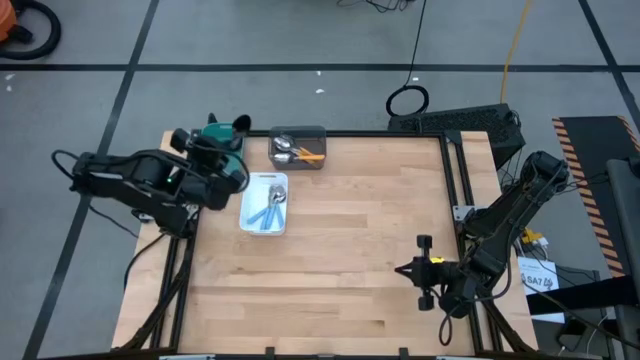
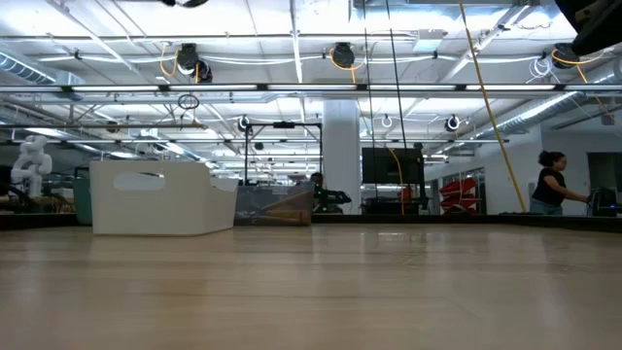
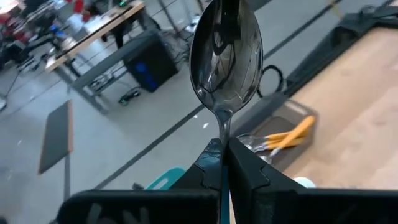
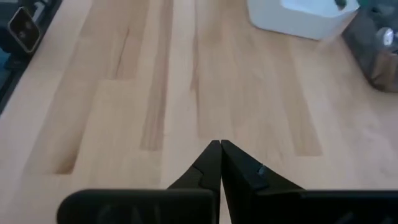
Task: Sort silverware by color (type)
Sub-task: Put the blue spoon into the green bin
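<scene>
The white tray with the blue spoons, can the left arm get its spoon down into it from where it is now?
Probably yes. The left gripper holds a spoon high in the air by the teal tray, not far from the white tray, whose top is open and holds only a few blue-handled spoons. Nothing stands between them.

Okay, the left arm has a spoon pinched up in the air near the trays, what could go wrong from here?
1. The left gripper pinches the spoon only by its thin neck, bowl upward, so it might pivot or slip.
2. It hovers near the teal tray, the grey tray with orange-handled spoons and the white tray with blue-handled spoons, so a release may land it in the wrong tray.
</scene>
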Robot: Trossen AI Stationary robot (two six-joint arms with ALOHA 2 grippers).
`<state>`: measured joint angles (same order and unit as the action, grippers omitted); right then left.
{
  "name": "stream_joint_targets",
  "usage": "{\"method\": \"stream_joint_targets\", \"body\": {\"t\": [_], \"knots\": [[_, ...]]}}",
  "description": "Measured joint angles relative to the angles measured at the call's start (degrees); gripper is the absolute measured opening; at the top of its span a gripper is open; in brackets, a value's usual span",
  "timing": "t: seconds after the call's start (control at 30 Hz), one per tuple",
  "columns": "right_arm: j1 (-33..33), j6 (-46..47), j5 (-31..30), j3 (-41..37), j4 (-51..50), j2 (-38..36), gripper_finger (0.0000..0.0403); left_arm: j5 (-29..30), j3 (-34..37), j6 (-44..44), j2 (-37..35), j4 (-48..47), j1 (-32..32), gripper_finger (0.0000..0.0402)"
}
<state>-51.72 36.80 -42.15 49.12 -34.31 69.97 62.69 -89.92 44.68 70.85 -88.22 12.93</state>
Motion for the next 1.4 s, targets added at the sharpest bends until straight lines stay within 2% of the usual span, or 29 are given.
{"method": "stream_joint_targets", "body": {"t": [0.3,0.6,0.73,0.9,1.07,1.3,1.4], "knots": [[1.14,-2.9,-3.26,0.0,0.79,0.0,0.0004,-1.66,17.03,-1.34,-13.09,14.02,-6.39,0.0005],[2.79,-4.93,-3.28,0.0,2.59,0.11,0.0004,-4.68,27.47,-7.12,-17.88,24.34,-16.93,0.0005],[2.9,-4.71,-3.28,0.0,3.15,0.2,0.0004,-10.07,30.57,-12.94,-18.09,30.52,-23.81,0.0005],[2.9,-4.53,-2.8,0.0,4.22,1.29,0.0004,-20.4,36.14,-22.04,-18.07,41.81,-33.47,0.0005],[2.87,-4.51,-2.73,0.0,4.36,2.69,0.0004,-28.16,40.66,-28.29,-18.05,50.1,-41.63,0.0005],[3.23,-6.88,-3.7,0.0,4.42,4.73,0.0004,-32.29,43.99,-33.83,-18.07,53.48,-50.95,0.0005],[3.77,-9.81,-6.16,-0.01,4.33,5.02,0.0004,-36.39,45.67,-35.24,-18.03,54.99,-54.17,0.0005]]}}
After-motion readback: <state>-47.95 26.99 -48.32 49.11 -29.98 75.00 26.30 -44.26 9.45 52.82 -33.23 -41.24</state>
